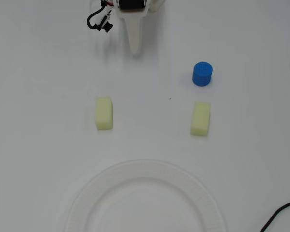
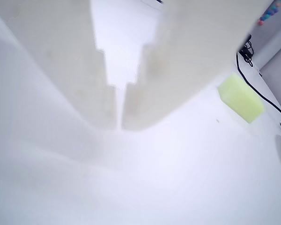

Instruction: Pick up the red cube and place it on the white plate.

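The red cube does not show in either view. The white plate (image 1: 150, 169), large with a ribbed rim, lies at the bottom centre of the overhead view, cut off by the lower edge, with nothing on it. My gripper (image 1: 134, 50) is at the top centre of the overhead view, far from the plate, its white fingers drawn together into one point. In the wrist view the gripper (image 2: 119, 124) fills the upper half. The two fingertips meet with only a thin slit between them and nothing held.
Two pale yellow blocks (image 1: 104, 112) (image 1: 200, 118) lie in a row mid-table, and one shows in the wrist view (image 2: 240, 97). A blue cylinder (image 1: 202, 73) stands behind the right block. A black cable (image 1: 280, 212) enters at the bottom right corner.
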Robot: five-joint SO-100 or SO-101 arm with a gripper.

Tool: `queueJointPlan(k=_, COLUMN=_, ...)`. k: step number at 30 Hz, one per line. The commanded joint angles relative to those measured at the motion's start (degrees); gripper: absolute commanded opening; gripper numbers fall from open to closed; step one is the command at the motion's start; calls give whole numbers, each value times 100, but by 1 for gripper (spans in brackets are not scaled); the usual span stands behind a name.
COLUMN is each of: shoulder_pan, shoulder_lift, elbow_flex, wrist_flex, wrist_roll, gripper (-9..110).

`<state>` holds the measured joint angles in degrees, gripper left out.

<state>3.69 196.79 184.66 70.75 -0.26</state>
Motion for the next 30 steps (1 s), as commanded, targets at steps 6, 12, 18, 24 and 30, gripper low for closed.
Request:
queueJointPlan(k=6, shoulder_pan=0, shoulder_lift=44, elbow_flex=35, wrist_flex=0, wrist_roll=18, gripper=1)
queueJointPlan(k=12, shoulder_pan=0, shoulder_lift=44, elbow_flex=35, wrist_flex=0, wrist_roll=18, gripper=3)
queueJointPlan(k=18, shoulder_pan=0, shoulder_lift=44, elbow_flex=35, wrist_flex=0, wrist_roll=18, gripper=3)
queueJointPlan(k=24, shoulder_pan=0, shoulder_lift=44, elbow_flex=35, wrist_flex=0, wrist_roll=18, gripper=3)
queueJointPlan(k=30, shoulder_pan=0, shoulder_lift=44, elbow_flex=35, wrist_flex=0, wrist_roll=18, gripper=3)
